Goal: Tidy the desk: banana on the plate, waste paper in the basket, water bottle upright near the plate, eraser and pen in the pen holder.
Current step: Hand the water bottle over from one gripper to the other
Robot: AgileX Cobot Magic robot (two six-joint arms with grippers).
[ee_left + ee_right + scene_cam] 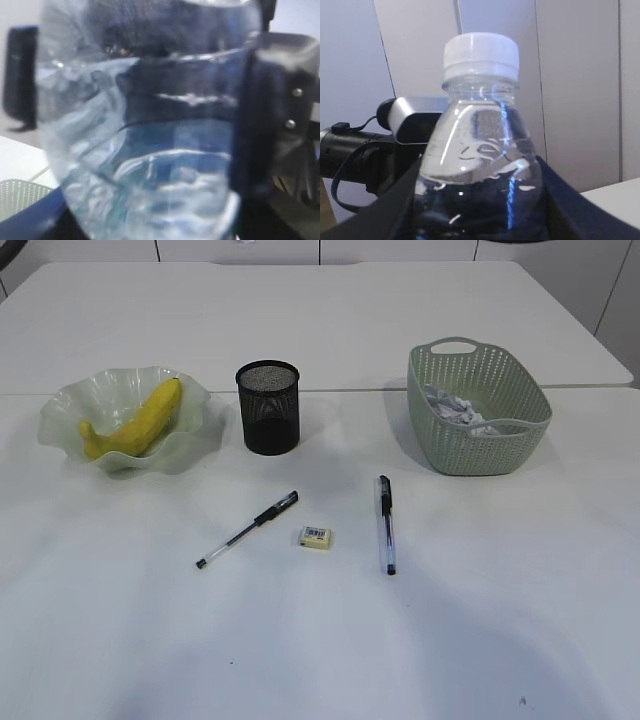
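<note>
While neither arm shows in the exterior view, both wrist cameras are filled by a clear water bottle, which is held up off the desk and out of that wider picture. In the right wrist view the bottle stands upright with its white cap on top, and the right end effector is clamped around its body, one dark finger pressed to each flank. In the left wrist view the bottle's ribbed clear wall sits very near the lens and is blurred; the left end effector has a dark finger against the bottle's right side, and another dark finger stands apart at the left edge, so whether this one is truly gripping or merely set around the bottle I cannot tell. On the desk, the banana lies in the wavy, pale green plate at the left. Just right of the plate stands the black mesh pen holder, upright. At the right, the green basket holds crumpled waste paper. In front of these, well apart from the holder, lie a pen set on a slant, a small yellow eraser just right of its capped end, and a second pen lying nearly straight toward the camera.
</note>
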